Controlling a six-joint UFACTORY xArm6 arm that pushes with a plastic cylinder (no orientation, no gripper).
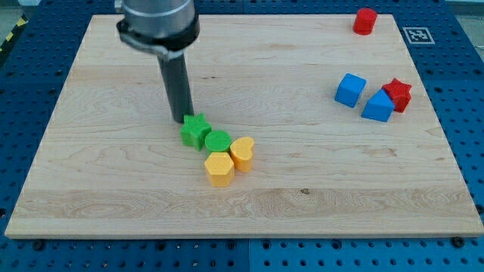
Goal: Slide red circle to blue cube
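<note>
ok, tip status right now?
My tip: no gripper, holds nothing; at the upper-left edge of the green star block, far from the red cylinder block.

Red circle [365,20] near board's top right corner. Blue cube [350,89], second blue block [378,106], red star [398,94]. Green star [195,131], green circle [218,140], yellow heart [242,153], yellow hexagon [219,168]. Pale wood board [113,196].
</note>
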